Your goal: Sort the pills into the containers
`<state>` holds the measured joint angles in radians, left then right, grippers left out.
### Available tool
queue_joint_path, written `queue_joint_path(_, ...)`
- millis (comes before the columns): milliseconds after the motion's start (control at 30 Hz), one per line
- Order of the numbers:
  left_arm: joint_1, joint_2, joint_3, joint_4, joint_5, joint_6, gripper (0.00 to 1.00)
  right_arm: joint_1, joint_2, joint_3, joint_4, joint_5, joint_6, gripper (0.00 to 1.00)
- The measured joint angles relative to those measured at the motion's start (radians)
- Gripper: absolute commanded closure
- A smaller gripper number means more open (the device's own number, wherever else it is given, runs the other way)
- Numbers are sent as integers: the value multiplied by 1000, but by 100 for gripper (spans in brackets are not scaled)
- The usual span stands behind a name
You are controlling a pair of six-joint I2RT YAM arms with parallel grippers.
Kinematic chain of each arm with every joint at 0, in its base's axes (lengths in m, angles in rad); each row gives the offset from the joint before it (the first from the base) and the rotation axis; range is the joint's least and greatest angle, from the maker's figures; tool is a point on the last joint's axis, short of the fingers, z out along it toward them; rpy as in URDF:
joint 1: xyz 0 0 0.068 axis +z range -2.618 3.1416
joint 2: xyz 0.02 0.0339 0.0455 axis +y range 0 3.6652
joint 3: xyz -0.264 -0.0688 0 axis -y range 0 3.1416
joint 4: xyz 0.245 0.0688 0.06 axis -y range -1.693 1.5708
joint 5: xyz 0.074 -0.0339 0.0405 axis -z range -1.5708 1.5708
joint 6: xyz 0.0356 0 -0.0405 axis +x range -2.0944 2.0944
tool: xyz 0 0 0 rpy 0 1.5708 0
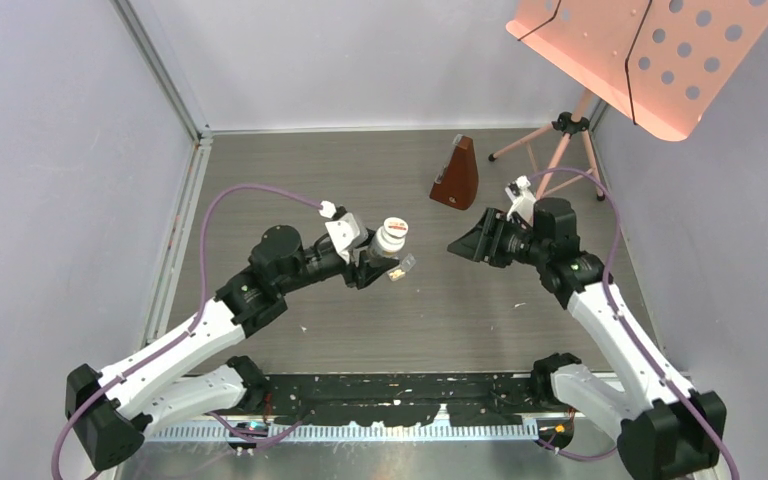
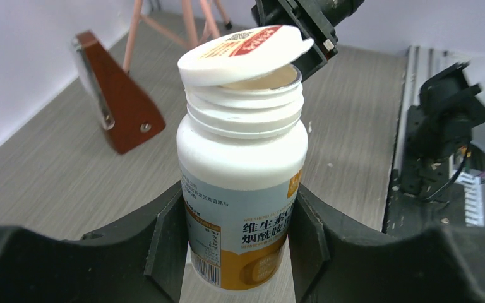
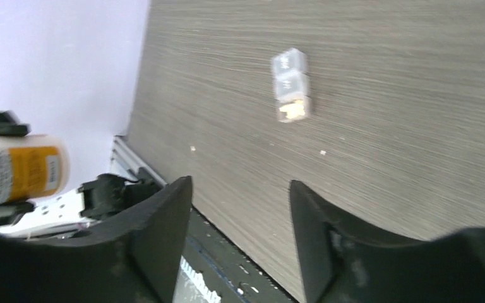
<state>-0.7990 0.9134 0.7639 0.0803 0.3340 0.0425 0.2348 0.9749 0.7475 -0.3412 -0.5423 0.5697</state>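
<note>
Container [image 3: 290, 85]: clear three-cell strip, lying flat on counter [image 3: 385, 158], just beside left claw in top view. One end cell holds yellowish-orange pills [image 3: 292, 111]. Left claw [image 2: 239, 214] is clamped on white pill bottle [image 2: 242, 183], cap [image 2: 245, 52] tilted ajar on neck. Right claw [image 3: 239, 189] is spread wide, gripping nothing, above counter.

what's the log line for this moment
left gripper: shut on pill bottle, cap ajar | right gripper: open, empty | strip box: pills in end compartment
</note>
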Motion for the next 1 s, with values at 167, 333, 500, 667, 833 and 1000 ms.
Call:
queue_joint_path(167, 1, 5, -23, 184, 102, -84, 92, 39, -119, 9, 52, -71, 19, 25)
queue_joint_path(333, 1, 70, -27, 338, 212, -216, 92, 220, -206, 78, 65, -50, -8, 23)
queue_joint_path(500, 1, 117, -16, 355, 256, -301, 91, 378, -253, 179, 80, 74, -59, 18)
queue_joint_path(667, 1, 119, -1, 346, 263, -328, 90, 446, -261, 228, 84, 191, -100, 15)
queue_joint_path(833, 1, 123, 18, 336, 269, -332, 88, 522, -196, 303, 48, 308, -154, 14)
queue_joint_path(1000, 1, 140, 21, 315, 272, -332, 87, 586, -118, 356, 17, 404, -194, 14)
